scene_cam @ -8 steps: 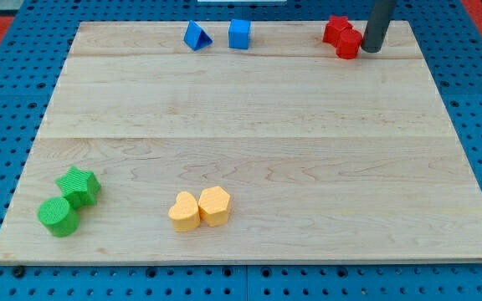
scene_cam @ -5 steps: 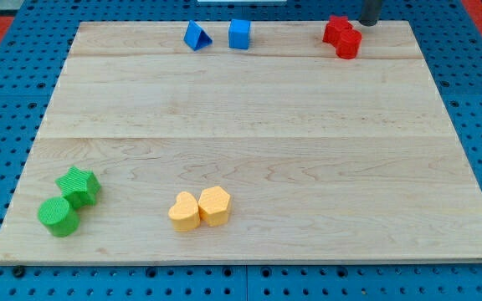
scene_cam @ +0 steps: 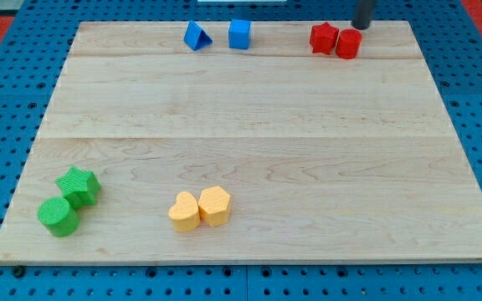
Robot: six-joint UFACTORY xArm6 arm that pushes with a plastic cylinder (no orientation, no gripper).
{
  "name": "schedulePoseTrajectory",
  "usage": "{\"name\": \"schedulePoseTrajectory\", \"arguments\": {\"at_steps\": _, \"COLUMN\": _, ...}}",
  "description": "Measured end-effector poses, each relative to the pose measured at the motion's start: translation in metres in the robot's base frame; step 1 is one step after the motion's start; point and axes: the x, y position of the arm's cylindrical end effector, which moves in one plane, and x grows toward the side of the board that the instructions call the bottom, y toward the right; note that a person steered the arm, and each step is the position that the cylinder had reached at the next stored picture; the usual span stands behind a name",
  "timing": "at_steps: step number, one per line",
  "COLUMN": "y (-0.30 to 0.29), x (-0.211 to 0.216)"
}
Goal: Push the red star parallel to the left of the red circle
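Note:
The red star (scene_cam: 324, 38) lies near the view's top right on the wooden board (scene_cam: 249, 142). The red circle (scene_cam: 349, 43) sits right beside it on the star's right, at about the same height, with a thin gap or light contact between them. My tip (scene_cam: 362, 27) is at the view's top edge, just above and to the right of the red circle, apart from both red blocks.
A blue triangle (scene_cam: 196, 36) and a blue cube (scene_cam: 239, 34) sit at the top middle. A green star (scene_cam: 79, 186) and a green circle (scene_cam: 58, 216) are at the bottom left. A yellow heart (scene_cam: 185, 211) and a yellow hexagon (scene_cam: 214, 206) touch at the bottom middle.
The red star has moved left, from above-left of the red circle to level with it. My tip has moved from beside the circle toward the view's top edge.

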Motion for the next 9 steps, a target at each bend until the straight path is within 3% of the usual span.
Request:
{"name": "schedulePoseTrajectory", "arguments": {"at_steps": 2, "y": -0.078, "x": 0.066}}
{"name": "schedulePoseTrajectory", "arguments": {"at_steps": 3, "y": -0.084, "x": 0.078}}
{"name": "schedulePoseTrajectory", "arguments": {"at_steps": 4, "y": -0.071, "x": 0.038}}
{"name": "schedulePoseTrajectory", "arguments": {"at_steps": 5, "y": -0.11, "x": 0.024}}
{"name": "schedulePoseTrajectory", "arguments": {"at_steps": 7, "y": -0.166, "x": 0.031}}
{"name": "schedulePoseTrajectory", "arguments": {"at_steps": 9, "y": -0.167, "x": 0.071}}
